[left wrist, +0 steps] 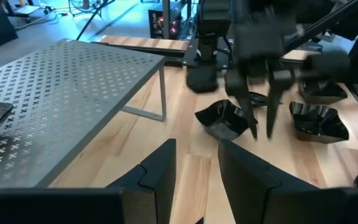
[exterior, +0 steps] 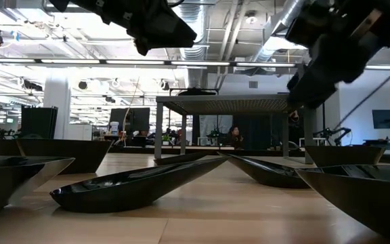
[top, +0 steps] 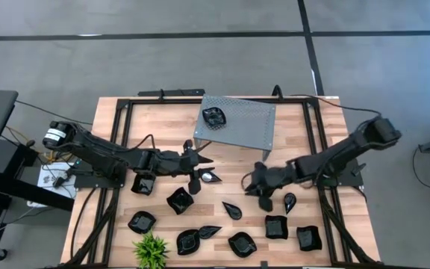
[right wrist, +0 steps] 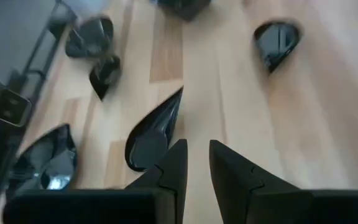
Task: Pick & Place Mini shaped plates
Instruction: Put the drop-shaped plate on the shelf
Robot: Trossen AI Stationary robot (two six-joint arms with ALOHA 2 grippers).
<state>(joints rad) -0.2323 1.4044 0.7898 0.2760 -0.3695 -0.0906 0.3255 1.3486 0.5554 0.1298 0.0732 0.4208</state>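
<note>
Nearby, grey shelf [top: 236, 119] holding one plate [top: 215, 116], both claws [top: 202, 160] [top: 254, 182] released, empty.

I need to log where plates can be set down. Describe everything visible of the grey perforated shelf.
The grey perforated shelf is a flat metal sheet, apparently steel, punched with rows of small cross-shaped holes, raised on thin legs above the wooden table. It stands upright near the table's far edge, between the two arms. One black wavy-edged plate sits on its top near a corner; the rest of the top is bare.
</note>
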